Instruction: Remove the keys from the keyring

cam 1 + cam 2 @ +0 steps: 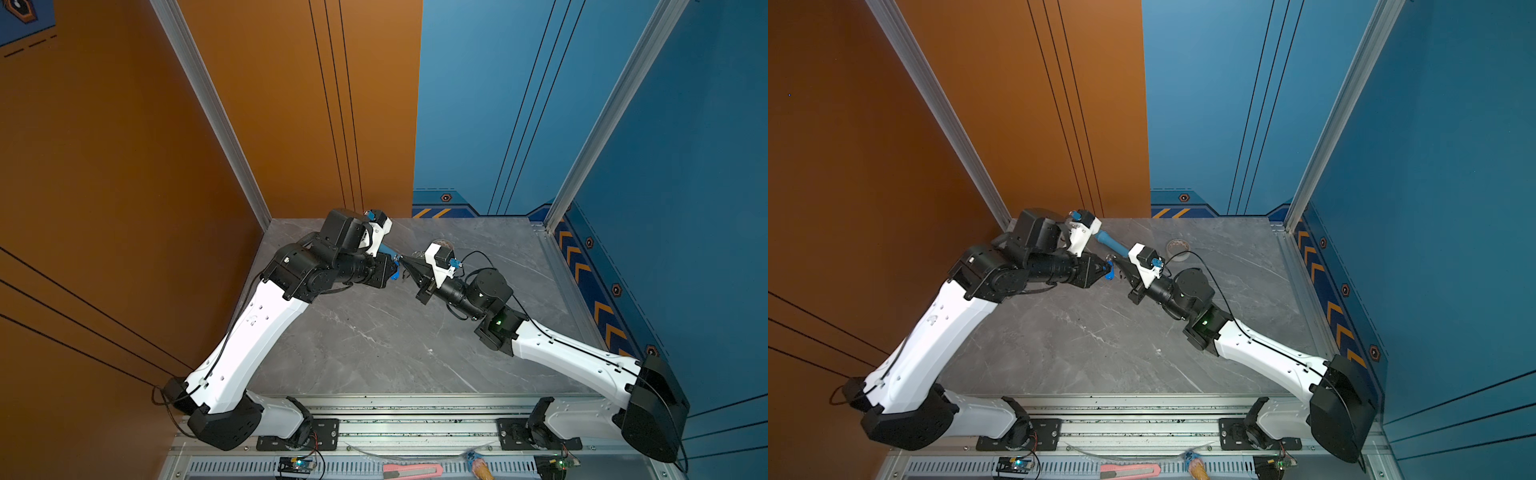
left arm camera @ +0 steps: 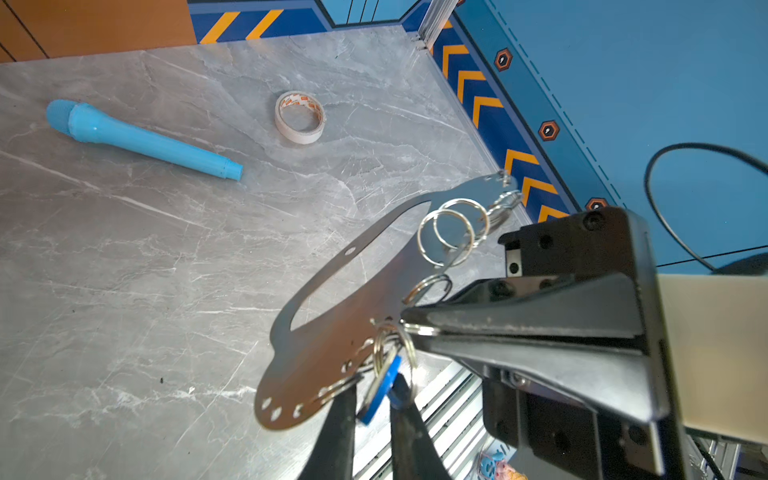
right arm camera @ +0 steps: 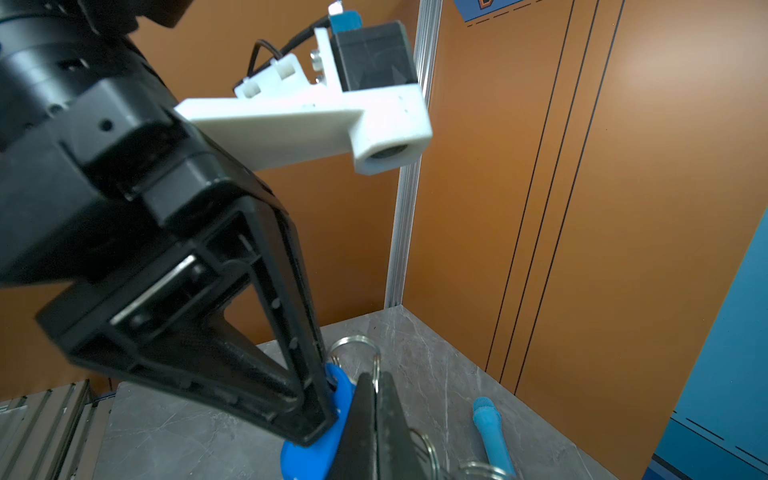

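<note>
The keyring (image 2: pixel 332 353), a flat silver plate with a big oval cut-out and wire rings along one edge, hangs tilted above the table. My right gripper (image 2: pixel 409 326) is shut on a wire ring at the plate's edge (image 3: pixel 376 382). The keys' blue tag (image 2: pixel 380 388) hangs from a ring below the plate, with silvery metal beside it. It lies slantwise between the narrow jaws of my left gripper (image 2: pixel 376 392), touching both fingers. One left finger (image 3: pixel 307 374) presses on the tag (image 3: pixel 311 453). In both top views the two grippers meet mid-table around the tag (image 1: pixel 395 274) (image 1: pixel 1109 270).
A long blue microphone lies on the grey marble table (image 2: pixel 124 291) behind the grippers. A whitish tape roll (image 2: pixel 300 117) (image 1: pixel 1177 249) sits to the right of it. Orange and blue walls enclose the table. Metal rails and a pink knife (image 1: pixel 411 469) run along the front.
</note>
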{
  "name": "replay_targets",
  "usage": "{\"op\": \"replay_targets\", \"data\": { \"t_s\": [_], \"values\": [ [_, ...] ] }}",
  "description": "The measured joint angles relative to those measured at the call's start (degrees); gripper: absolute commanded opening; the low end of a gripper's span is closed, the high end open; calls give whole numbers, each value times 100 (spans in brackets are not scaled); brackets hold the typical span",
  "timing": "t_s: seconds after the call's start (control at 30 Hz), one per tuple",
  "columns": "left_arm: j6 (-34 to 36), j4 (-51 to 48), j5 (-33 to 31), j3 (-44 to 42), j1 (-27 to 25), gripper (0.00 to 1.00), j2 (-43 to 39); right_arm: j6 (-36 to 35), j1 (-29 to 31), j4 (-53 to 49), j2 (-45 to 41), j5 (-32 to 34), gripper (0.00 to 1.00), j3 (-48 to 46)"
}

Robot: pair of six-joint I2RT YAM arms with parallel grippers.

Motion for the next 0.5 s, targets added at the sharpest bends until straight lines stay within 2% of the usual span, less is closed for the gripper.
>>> {"op": "replay_targets", "data": {
  "t_s": [0.5],
  "values": [
    [0, 636, 284, -243, 122, 19, -129, 131, -90, -24, 0, -50, 0, 133]
  ]
}}
